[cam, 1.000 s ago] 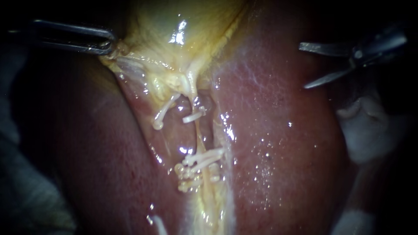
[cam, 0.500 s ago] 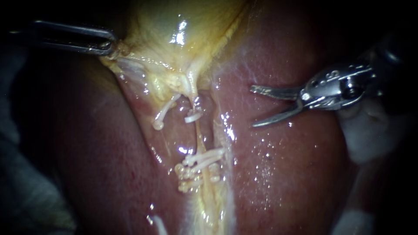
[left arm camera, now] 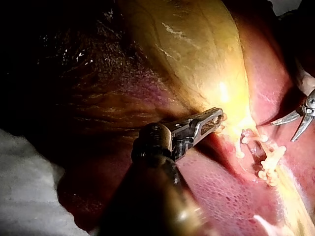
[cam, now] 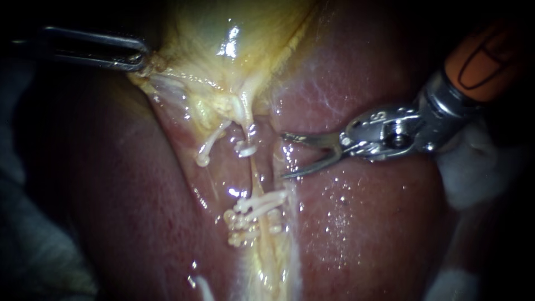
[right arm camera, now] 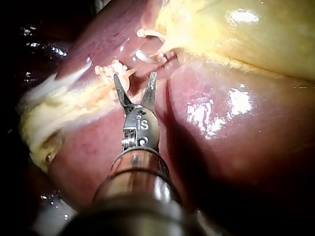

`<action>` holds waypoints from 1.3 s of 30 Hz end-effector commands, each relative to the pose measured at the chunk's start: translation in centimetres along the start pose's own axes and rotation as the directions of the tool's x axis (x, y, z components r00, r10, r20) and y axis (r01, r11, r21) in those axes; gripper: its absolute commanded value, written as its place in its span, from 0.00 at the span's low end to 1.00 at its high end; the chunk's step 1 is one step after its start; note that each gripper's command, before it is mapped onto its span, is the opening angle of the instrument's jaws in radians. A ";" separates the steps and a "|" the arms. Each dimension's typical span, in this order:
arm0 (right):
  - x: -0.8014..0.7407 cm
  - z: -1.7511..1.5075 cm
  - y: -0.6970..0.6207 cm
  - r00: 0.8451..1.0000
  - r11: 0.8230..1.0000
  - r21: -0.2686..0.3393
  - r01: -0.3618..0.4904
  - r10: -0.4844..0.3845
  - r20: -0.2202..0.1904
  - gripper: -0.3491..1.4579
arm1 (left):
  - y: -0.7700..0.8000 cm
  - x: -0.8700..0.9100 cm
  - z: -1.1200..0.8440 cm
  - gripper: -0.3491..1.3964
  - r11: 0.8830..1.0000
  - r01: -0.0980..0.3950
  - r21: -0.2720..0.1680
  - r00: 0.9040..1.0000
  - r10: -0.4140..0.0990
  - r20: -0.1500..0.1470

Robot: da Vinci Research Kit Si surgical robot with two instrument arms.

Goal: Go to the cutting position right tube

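The right instrument, pincer apart, hangs just beside the right tube, a thin strand that looks soft and slippery, best taken between the clips. The left instrument has its pincer clamped on the gallbladder.

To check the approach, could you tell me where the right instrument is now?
In the endoscope view, the right instrument lies over the liver, its open blades just right of the right tube, level with the stretch below the upper clip.
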 end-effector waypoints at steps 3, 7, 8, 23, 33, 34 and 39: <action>-0.04 0.10 0.04 1.000 1.000 0.023 -0.018 0.018 0.011 0.96 | 0.00 0.00 0.00 0.00 1.000 0.000 0.000 1.000 0.000 0.000; -0.11 0.23 0.08 0.999 0.998 0.049 -0.039 0.037 0.027 0.96 | 0.00 0.00 0.00 0.00 1.000 0.000 0.000 1.000 0.000 0.000; -0.13 0.27 0.09 0.999 0.997 0.056 -0.046 0.045 0.031 0.96 | 0.00 0.00 0.00 0.00 1.000 0.000 0.000 1.000 0.000 0.000; -0.23 0.62 0.16 0.997 0.993 0.096 -0.063 0.060 0.039 0.96 | 0.00 0.00 0.01 0.00 1.000 0.000 0.000 1.000 0.000 0.000; -0.08 0.82 0.19 0.997 0.986 0.165 -0.036 0.047 -0.061 0.96 | 0.01 0.00 0.02 0.00 1.000 0.000 0.001 1.000 0.000 -0.001; -0.08 0.84 0.19 0.997 0.985 0.173 -0.031 0.043 -0.067 0.96 | 0.01 0.00 0.02 0.00 1.000 0.000 0.001 1.000 0.000 -0.001; -0.09 0.96 0.18 0.996 0.978 0.211 -0.003 0.021 -0.086 0.91 | 0.01 0.01 0.03 0.00 1.000 0.001 0.001 1.000 -0.001 -0.001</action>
